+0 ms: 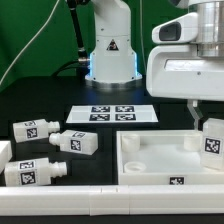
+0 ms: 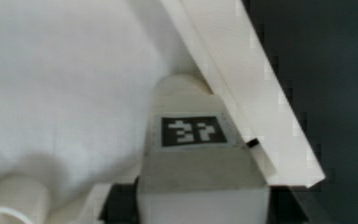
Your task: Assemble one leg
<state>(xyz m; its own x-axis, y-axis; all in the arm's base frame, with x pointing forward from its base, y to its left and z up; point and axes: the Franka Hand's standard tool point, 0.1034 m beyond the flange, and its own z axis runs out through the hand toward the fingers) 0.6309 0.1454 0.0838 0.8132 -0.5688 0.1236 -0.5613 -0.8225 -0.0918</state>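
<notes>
My gripper point(image 1: 207, 124) is shut on a white leg point(image 1: 212, 142) with a black-and-white tag. It holds the leg upright over the right corner of the large white tray point(image 1: 150, 158), at the exterior view's right. In the wrist view the leg point(image 2: 197, 150) sits between my black finger pads point(image 2: 130, 202), close beside the tray's raised wall point(image 2: 247, 90) and above its floor. I cannot tell whether the leg touches the tray. Three more legs lie on the black table at the exterior view's left: one at the back point(image 1: 33, 128), one in the middle point(image 1: 75, 141) and one in front point(image 1: 35, 172).
The marker board point(image 1: 112, 114) lies flat behind the tray, in front of the robot base point(image 1: 110, 50). A long white rail point(image 1: 70, 196) runs along the table's front edge. A round white boss point(image 2: 5, 200) shows on the tray floor near the leg.
</notes>
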